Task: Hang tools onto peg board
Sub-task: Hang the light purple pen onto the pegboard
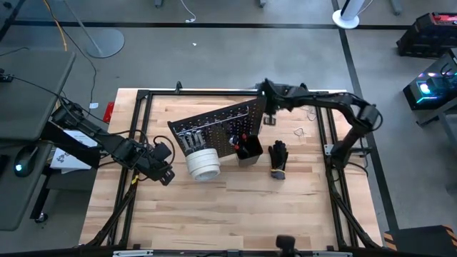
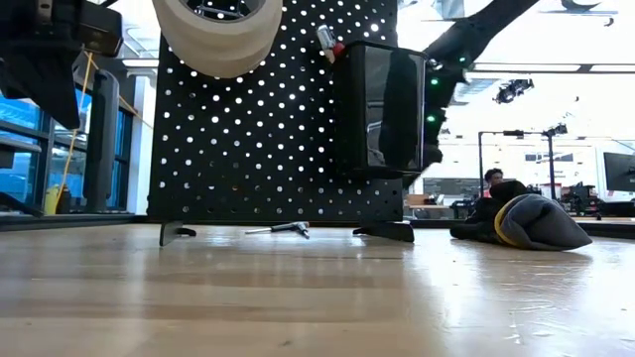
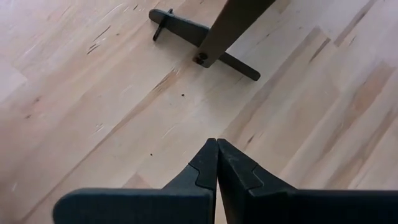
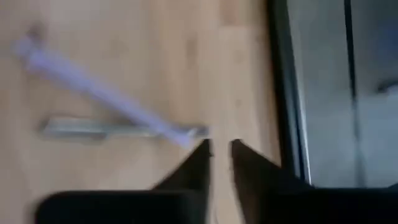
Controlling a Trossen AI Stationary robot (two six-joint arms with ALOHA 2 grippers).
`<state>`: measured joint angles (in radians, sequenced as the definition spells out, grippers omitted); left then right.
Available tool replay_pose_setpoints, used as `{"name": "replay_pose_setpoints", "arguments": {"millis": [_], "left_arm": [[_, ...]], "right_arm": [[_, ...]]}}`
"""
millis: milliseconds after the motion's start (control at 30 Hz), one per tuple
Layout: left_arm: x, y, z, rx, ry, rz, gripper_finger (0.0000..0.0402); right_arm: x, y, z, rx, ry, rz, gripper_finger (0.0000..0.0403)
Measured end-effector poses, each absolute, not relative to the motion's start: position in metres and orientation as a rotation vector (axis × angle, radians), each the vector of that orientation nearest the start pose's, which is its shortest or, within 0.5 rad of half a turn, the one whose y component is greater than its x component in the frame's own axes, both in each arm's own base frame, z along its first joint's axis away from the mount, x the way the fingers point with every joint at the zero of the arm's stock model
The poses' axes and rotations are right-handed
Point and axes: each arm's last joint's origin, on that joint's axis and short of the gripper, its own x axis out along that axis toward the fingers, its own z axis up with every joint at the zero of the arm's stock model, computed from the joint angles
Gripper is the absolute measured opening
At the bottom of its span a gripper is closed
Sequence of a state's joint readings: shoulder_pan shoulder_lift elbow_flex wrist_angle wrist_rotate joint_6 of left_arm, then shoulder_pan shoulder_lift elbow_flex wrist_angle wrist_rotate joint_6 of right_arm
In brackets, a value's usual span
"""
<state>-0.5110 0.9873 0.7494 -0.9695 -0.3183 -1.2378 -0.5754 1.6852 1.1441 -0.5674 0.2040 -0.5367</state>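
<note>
The black peg board [image 1: 218,128] stands slanted at mid-table on two feet. White tape rolls [image 1: 203,163] hang on its front, and a black bin [image 1: 248,150] with dark-handled tools hangs beside them. The black glove bundle [image 1: 278,158] lies on the table to the right. My right gripper [image 1: 267,100] is behind the board's far right end, narrowly open just above two silver wrenches [image 4: 106,99] that lie on the wood. It does not touch them. My left gripper [image 1: 166,160] is shut and empty [image 3: 216,146], left of the tape rolls.
The black table frame [image 4: 283,93] runs close beside my right gripper. A small wire piece [image 1: 300,130] lies right of the board. The board's foot [image 3: 205,34] lies ahead of my left gripper. A person [image 2: 493,180] is in the room beyond.
</note>
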Motion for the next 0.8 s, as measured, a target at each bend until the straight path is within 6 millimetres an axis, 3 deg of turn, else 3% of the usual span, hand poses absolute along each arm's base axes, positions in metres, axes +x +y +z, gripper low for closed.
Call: {"name": "replay_pose_setpoints", "arguments": {"millis": [67,233,367,600,800], "left_arm": [[0.145,-0.071,0.235,-0.645,1.001,0.523,0.0000],[0.144,-0.071,0.235,-0.671,0.996,0.542,0.0000],[0.144,-0.070,0.235,-0.668,0.994,0.546,0.0000],[0.144,-0.070,0.235,-0.678,0.992,0.553,0.0000],[0.144,-0.070,0.235,-0.696,0.984,0.567,0.0000]], "right_arm": [[0.278,-0.204,0.206,-0.146,1.221,-0.399,0.0016],[0.266,-0.240,0.198,0.156,1.106,-0.430,0.0003],[0.256,-0.258,0.187,0.418,1.017,-0.427,0.0001],[0.263,-0.258,0.165,0.683,0.988,-0.414,0.0000],[0.269,-0.256,0.156,0.712,1.019,-0.510,0.0000]]}}
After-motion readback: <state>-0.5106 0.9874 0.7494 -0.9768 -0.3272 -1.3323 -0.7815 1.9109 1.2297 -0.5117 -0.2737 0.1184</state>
